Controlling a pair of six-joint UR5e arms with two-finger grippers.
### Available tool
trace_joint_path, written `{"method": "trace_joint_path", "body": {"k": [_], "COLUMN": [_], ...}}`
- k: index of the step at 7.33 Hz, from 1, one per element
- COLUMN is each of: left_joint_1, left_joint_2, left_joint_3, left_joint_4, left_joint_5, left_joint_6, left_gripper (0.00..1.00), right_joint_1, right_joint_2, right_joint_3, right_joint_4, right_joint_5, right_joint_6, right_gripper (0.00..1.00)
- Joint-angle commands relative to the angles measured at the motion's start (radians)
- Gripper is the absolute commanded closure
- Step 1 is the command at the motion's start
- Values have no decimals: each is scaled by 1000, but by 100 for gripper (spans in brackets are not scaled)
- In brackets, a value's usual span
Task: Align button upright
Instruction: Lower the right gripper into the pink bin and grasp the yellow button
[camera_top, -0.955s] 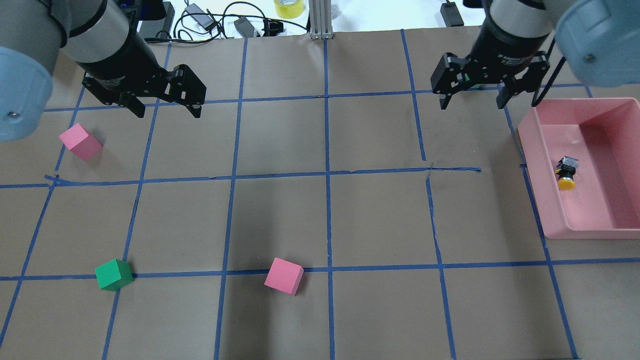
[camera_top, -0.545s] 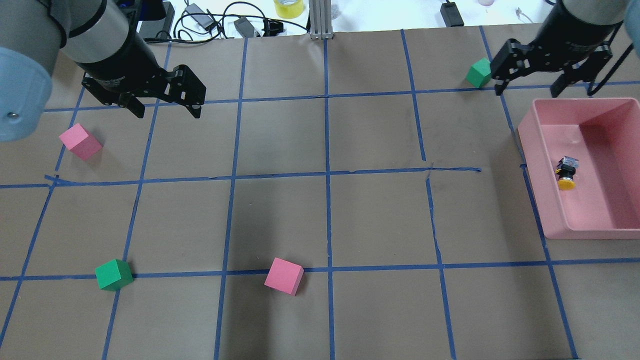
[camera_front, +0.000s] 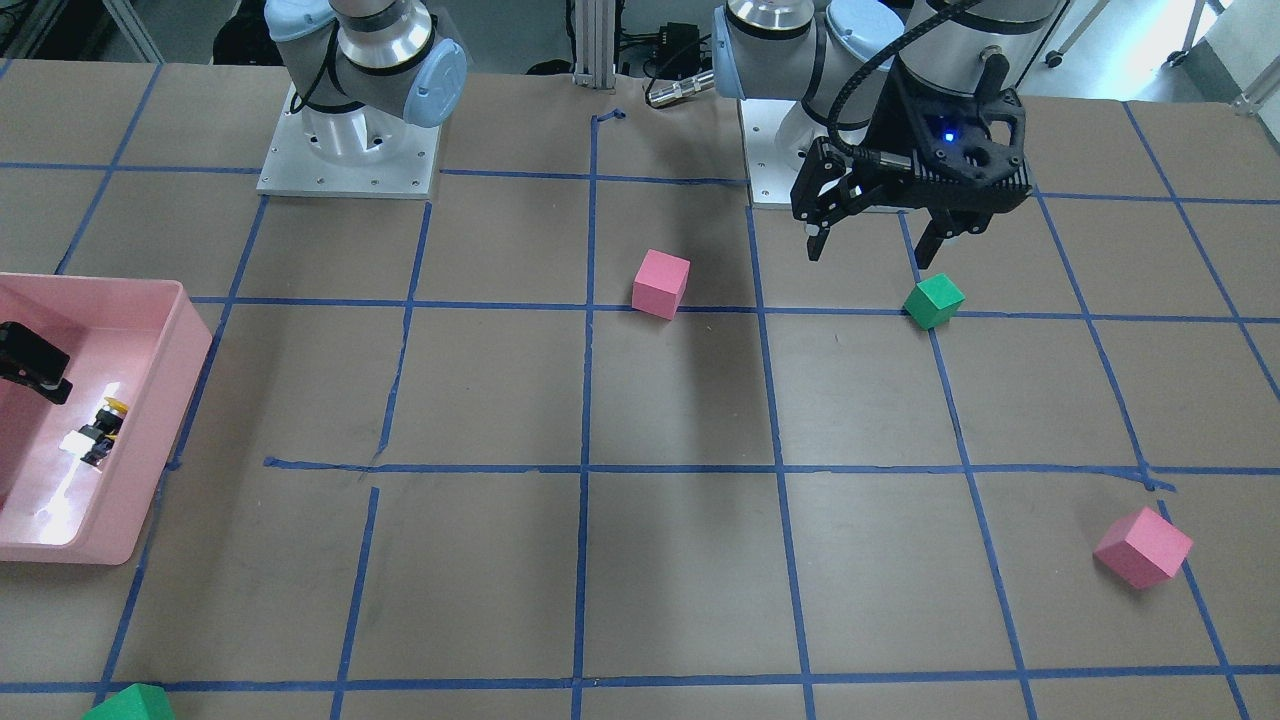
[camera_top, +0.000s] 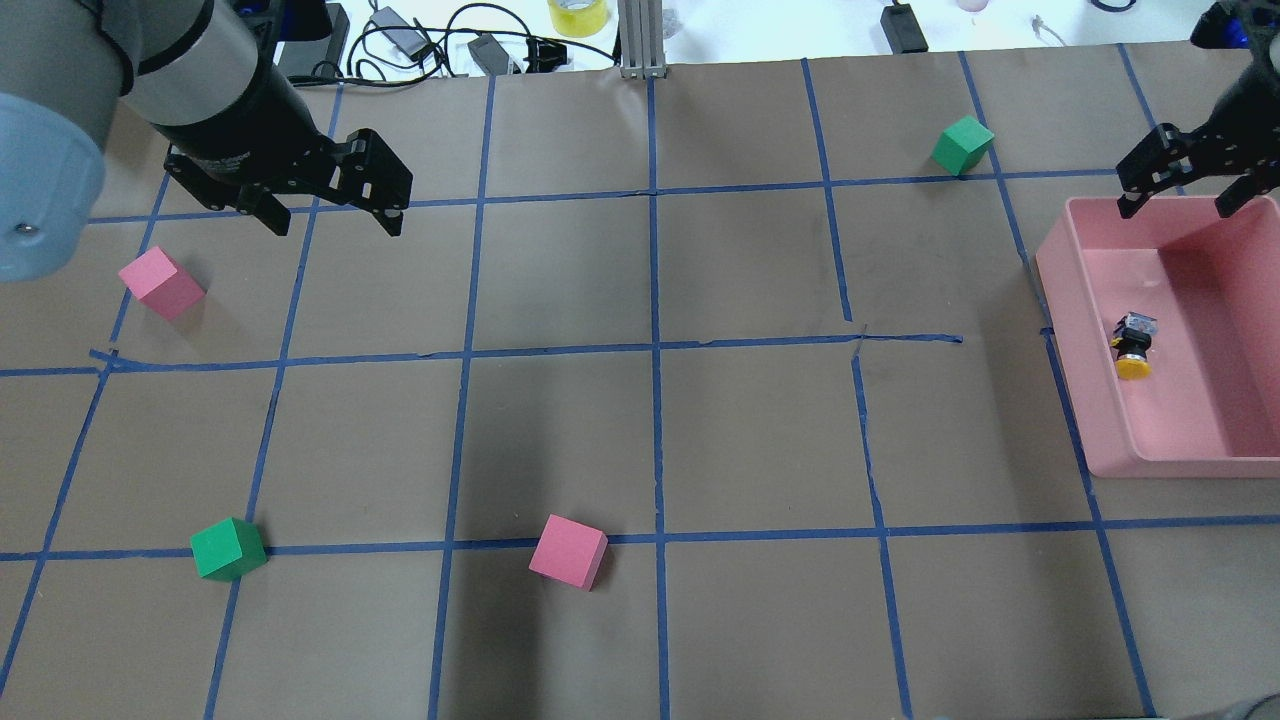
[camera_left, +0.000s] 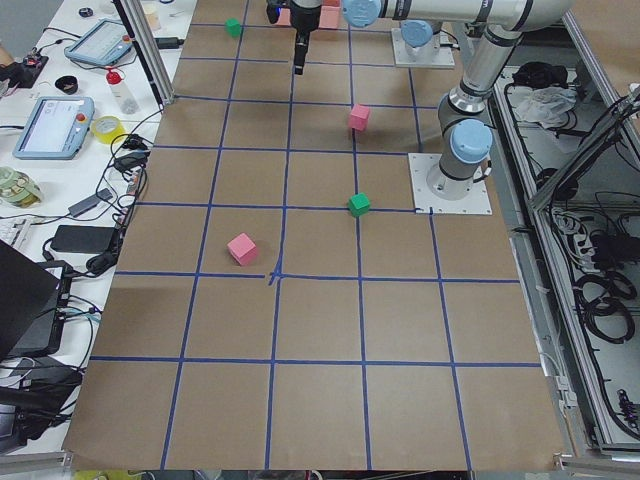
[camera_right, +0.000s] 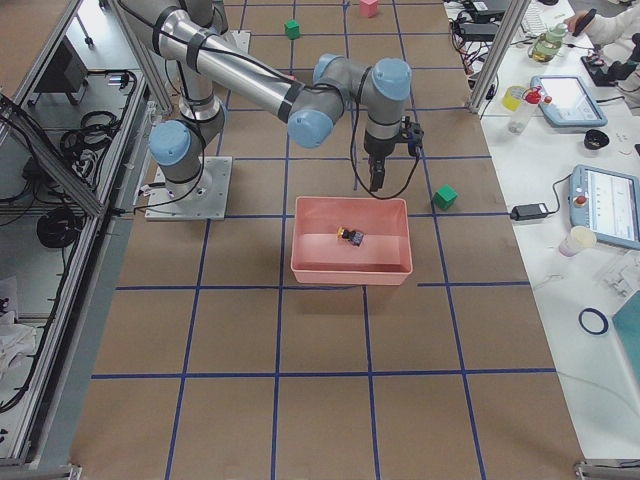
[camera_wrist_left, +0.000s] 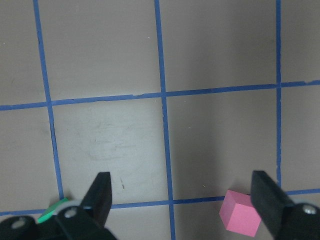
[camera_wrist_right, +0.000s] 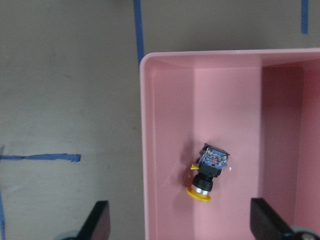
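The button (camera_top: 1134, 345) lies on its side inside the pink bin (camera_top: 1075, 350), yellow cap toward the robot's side. It also shows in the front view (camera_front: 100, 430), the right side view (camera_right: 351, 236) and the right wrist view (camera_wrist_right: 210, 170). My right gripper (camera_top: 1176, 200) is open and empty, well above the bin and apart from the button. In the right wrist view the right gripper (camera_wrist_right: 180, 202) frames the button. My left gripper (camera_top: 335, 222) is open and empty above the table at the far left.
A pink cube (camera_top: 160, 283) lies near the left gripper. A green cube (camera_top: 228, 549) and a pink cube (camera_top: 568, 552) sit on the near side. Another green cube (camera_top: 962, 145) lies left of the bin's far corner. Cables and tape lie beyond the far edge.
My right gripper has moved right, from over the table to above the pink bin, uncovering the far green cube. The left arm and the button have not moved.
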Motion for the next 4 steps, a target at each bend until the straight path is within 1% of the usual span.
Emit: {"method": "trace_joint_path", "body": {"k": [1,3,4], "left_joint_1": [0,0,0], "left_joint_2": [0,0,0], "left_joint_3": [0,0,0], "left_joint_4": [0,0,0], "left_joint_5": [1,1,1], "left_joint_6": [0,0,0], "left_gripper": [0,0,0], "right_joint_1": [-22,-30,-62], "right_joint_2": [68,85,93], "right_joint_3": [101,171,201], "right_joint_4": [-221,-263,-263], "right_joint_5": [-67,-72,-69], "right_joint_6": [-13,-11,-11], "right_gripper": [0,0,0]}}
